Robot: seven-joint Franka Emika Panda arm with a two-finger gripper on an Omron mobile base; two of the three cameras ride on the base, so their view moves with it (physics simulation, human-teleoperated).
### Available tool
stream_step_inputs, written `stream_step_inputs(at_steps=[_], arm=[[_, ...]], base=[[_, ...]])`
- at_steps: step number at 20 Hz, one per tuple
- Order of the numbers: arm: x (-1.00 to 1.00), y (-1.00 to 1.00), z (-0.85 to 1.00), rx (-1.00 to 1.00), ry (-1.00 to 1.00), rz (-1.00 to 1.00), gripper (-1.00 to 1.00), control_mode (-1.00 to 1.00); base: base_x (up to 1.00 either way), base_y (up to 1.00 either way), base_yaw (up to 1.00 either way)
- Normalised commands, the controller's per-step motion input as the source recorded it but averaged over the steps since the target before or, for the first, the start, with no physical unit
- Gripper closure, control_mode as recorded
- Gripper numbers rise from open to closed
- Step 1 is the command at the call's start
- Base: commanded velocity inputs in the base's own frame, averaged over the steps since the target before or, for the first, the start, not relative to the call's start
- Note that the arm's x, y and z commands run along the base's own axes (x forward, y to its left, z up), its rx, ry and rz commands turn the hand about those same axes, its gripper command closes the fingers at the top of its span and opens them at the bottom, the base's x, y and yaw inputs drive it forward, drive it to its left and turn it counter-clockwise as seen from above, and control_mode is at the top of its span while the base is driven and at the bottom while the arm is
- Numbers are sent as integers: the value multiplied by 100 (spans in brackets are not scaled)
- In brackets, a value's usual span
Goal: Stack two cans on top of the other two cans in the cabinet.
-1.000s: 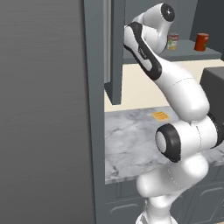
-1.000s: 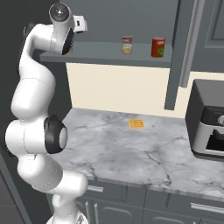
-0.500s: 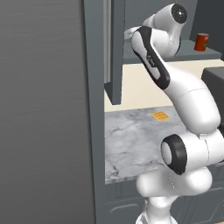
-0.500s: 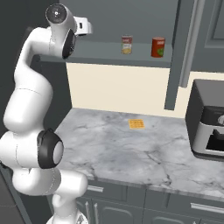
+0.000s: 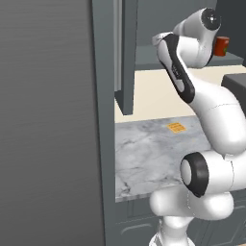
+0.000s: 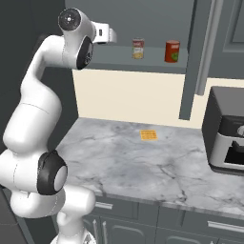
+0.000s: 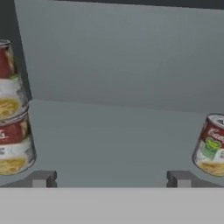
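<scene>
My gripper (image 7: 111, 178) is open, its two tips wide apart with bare shelf between them. In the hand view, at the left edge, one red-and-white can with a yellowish band (image 7: 8, 83) stands on top of another like it (image 7: 15, 144). A single can with a red label and a green patch (image 7: 212, 144) stands at the right edge. In the right base view the gripper (image 6: 112, 34) hovers over the cabinet shelf (image 6: 143, 64), left of a red-and-white can (image 6: 138, 48) and a red-orange can (image 6: 172, 51). The red-orange can (image 5: 220, 46) peeks past my arm.
The tall narrow cabinet door (image 6: 198, 57) stands open to the right of the cans, also the door (image 5: 127, 57). Below lies a marble counter (image 6: 143, 162) with a small orange item (image 6: 148, 135) and a dark oven-like appliance (image 6: 228, 133) at the right.
My hand has moved rightward along the shelf toward the cans. In the left base view my arm now covers the labelled can that showed a second ago.
</scene>
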Motion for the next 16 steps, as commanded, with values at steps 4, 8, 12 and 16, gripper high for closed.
stream_step_inputs(at_steps=[4, 8, 12, 16], arm=[[-1, -47, 0, 0, 11, -24, -100, -100], [1, -43, 0, 0, 16, -23, -100, -100], [0, -37, -2, 0, 12, -21, -100, -100], [0, -25, -5, 1, 3, -16, -100, -100]], base=[[0, 0, 0], [0, 0, 0], [0, 0, 0], [0, 0, 0]])
